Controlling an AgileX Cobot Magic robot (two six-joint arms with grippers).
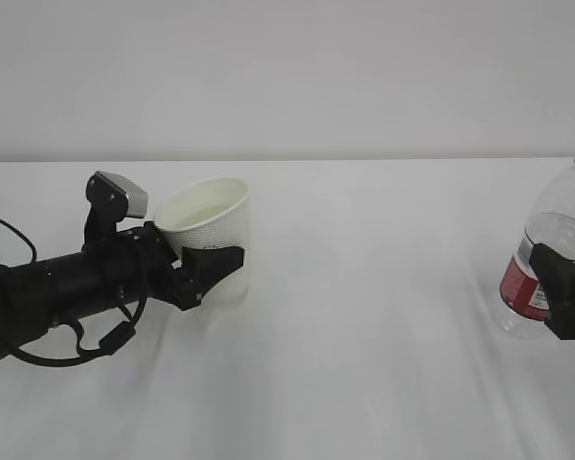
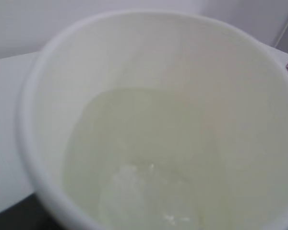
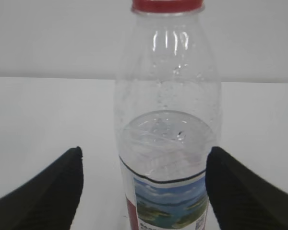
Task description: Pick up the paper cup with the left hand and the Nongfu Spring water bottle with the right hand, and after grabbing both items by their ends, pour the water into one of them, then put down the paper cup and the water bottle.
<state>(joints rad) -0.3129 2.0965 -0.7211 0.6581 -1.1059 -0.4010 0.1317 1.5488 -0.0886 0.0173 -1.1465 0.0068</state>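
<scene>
The white paper cup [image 1: 211, 222] leans toward the left arm, its base low over the table, and my left gripper [image 1: 209, 264] is shut on its lower side. In the left wrist view the paper cup [image 2: 158, 72] fills the frame, with clear water [image 2: 149, 172] pooled inside and part of one black finger showing at the lower left corner. The Nongfu Spring water bottle [image 1: 548, 251] stands at the far right, about half full. My right gripper [image 3: 145, 158] stands open around the bottle [image 3: 168, 115]. Its left finger [image 3: 53, 191] is clear of the label, while the right finger [image 3: 240, 191] is close against it.
White table [image 1: 364, 364] under a plain white wall. Black cables [image 1: 86, 350] hang below the left arm. The bottle sits near the right edge of the exterior view, with a wide stretch of table between it and the cup.
</scene>
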